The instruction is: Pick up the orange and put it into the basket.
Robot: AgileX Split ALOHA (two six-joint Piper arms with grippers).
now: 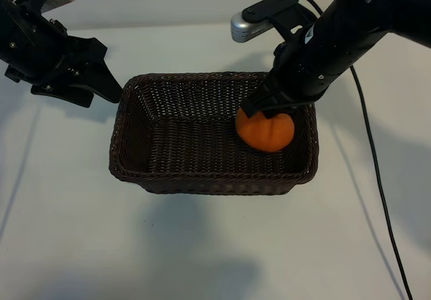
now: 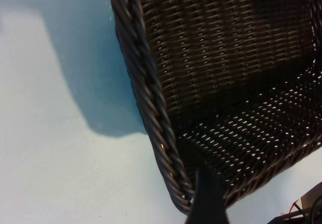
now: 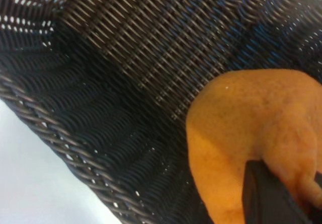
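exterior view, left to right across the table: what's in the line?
left gripper, open beside the basket's end → basket → orange inside it, held by the right gripper → black cable

Right end effector (image 1: 268, 113) grips the orange (image 1: 267, 132) inside the basket's (image 1: 202, 178) right end; left end effector (image 1: 101, 84) hangs open beside its left rim.

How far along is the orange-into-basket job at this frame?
Done: the orange is picked up and sits inside the basket, at its right end. In hand: the right gripper is shut on it. Left: release and withdraw. The left gripper waits open at the basket's left rim.
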